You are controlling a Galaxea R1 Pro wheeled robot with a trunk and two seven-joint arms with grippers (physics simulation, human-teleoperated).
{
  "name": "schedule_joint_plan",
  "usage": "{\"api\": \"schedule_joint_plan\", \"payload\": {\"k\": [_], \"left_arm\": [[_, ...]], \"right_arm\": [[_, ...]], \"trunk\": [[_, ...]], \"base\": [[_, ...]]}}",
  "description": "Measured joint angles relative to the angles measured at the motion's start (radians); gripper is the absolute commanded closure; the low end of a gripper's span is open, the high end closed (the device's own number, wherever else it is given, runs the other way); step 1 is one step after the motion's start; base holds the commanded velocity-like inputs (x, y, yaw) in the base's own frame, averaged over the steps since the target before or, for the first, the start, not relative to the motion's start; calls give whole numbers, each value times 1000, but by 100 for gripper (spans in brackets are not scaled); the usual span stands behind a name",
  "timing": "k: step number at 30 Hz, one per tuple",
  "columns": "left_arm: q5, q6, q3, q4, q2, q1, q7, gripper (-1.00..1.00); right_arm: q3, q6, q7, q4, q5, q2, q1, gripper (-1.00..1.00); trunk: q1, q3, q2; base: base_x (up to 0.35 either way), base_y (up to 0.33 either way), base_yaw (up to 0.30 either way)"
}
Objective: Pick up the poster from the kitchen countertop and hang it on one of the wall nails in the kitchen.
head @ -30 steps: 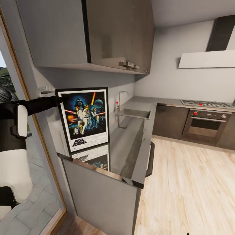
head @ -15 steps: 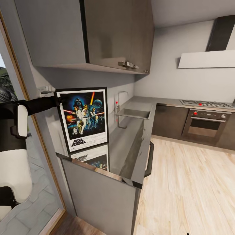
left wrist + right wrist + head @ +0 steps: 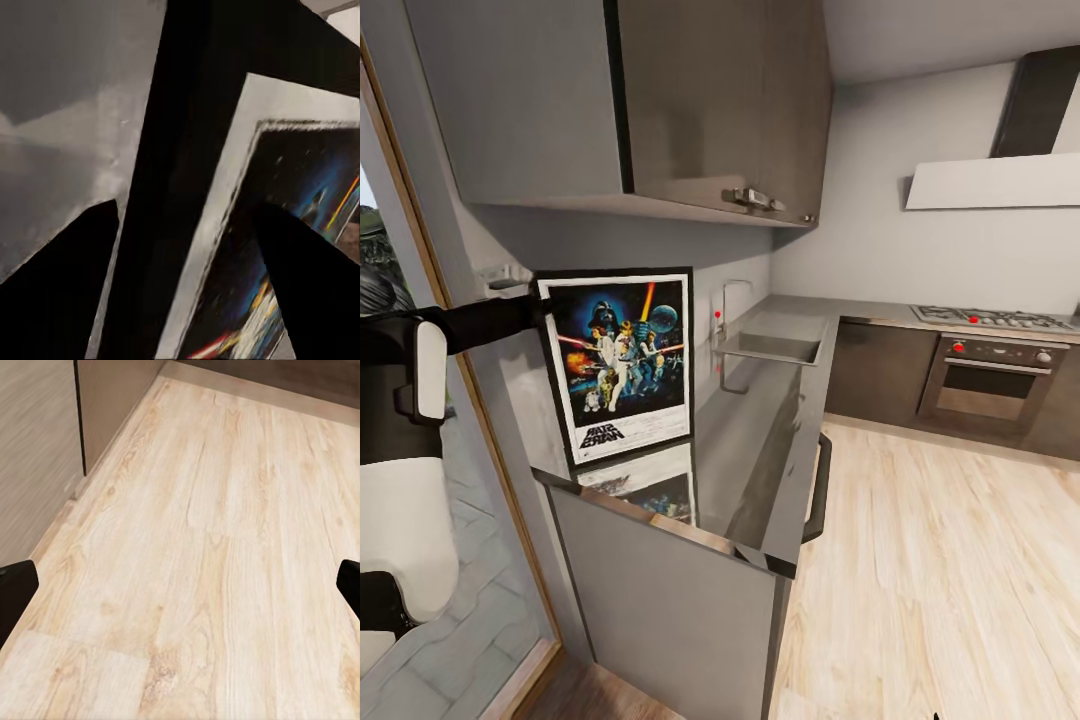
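Poster [image 3: 620, 365]: Star Wars film print in a thin black frame with a white inner border, upright and slightly tilted at the near end of the kitchen countertop [image 3: 760, 430], against the grey wall below the upper cabinets [image 3: 660, 100]. Its lower edge sits at or just above the glossy slab, which mirrors the artwork; whether the two touch cannot be told.

Left gripper [image 3: 538, 303]: reaches in on a black forearm and meets the poster's upper left corner. In the left wrist view the gripper [image 3: 187, 225] has one dark finger on either side of the frame's black edge, with the poster [image 3: 300, 202] passing between them, so the jaws are closed on the frame.

Right gripper [image 3: 180, 585]: jaws spread wide, the two black fingertips [image 3: 15, 592] sitting at opposite edges of the right wrist view, holding nothing, above the light wood plank floor [image 3: 202, 532].

Surroundings, head view: inset steel sink [image 3: 775, 347] and tap [image 3: 728, 305] further along the countertop; beyond the corner, a gas hob [image 3: 995, 319], a steel oven [image 3: 995, 385] with red knobs, and a white hood [image 3: 995, 180].
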Motion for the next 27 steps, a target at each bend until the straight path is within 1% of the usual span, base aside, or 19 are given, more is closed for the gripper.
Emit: {"api": "schedule_joint_plan", "payload": {"k": [2, 3, 4, 5, 10, 17, 23, 24, 25, 27], "left_arm": [[9, 2, 0, 1, 0, 0, 1, 100], [-7, -1, 0, 1, 0, 0, 2, 100], [12, 4, -1, 1, 0, 0, 2, 100], [6, 2, -1, 1, 0, 0, 1, 100], [7, 3, -2, -3, 0, 0, 0, 100], [14, 4, -31, -8, -1, 0, 0, 100], [10, 5, -51, -12, -2, 0, -1, 100], [16, 7, -64, -52, -4, 0, -4, 100], [8, 5, -65, -56, -4, 0, -5, 100], [8, 6, -67, -62, -5, 0, -5, 100]], "right_arm": [[0, 0, 0, 0, 0, 0, 0, -100], [0, 0, 0, 0, 0, 0, 0, -100], [0, 0, 0, 0, 0, 0, 0, -100], [0, 0, 0, 0, 0, 0, 0, -100], [0, 0, 0, 0, 0, 0, 0, -100], [1, 0, 0, 0, 0, 0, 0, -100], [1, -1, 0, 0, 0, 0, 0, -100], [1, 0, 0, 0, 0, 0, 0, -100], [1, 0, 0, 0, 0, 0, 0, -100], [1, 0, 0, 0, 0, 0, 0, -100]], "trunk": [[0, 0, 0], [0, 0, 0], [0, 0, 0], [0, 0, 0], [0, 0, 0], [0, 0, 0], [0, 0, 0], [0, 0, 0], [0, 0, 0], [0, 0, 0]], "base": [[0, 0, 0], [0, 0, 0], [0, 0, 0], [0, 0, 0], [0, 0, 0], [0, 0, 0], [0, 0, 0], [0, 0, 0], [0, 0, 0], [0, 0, 0]]}}
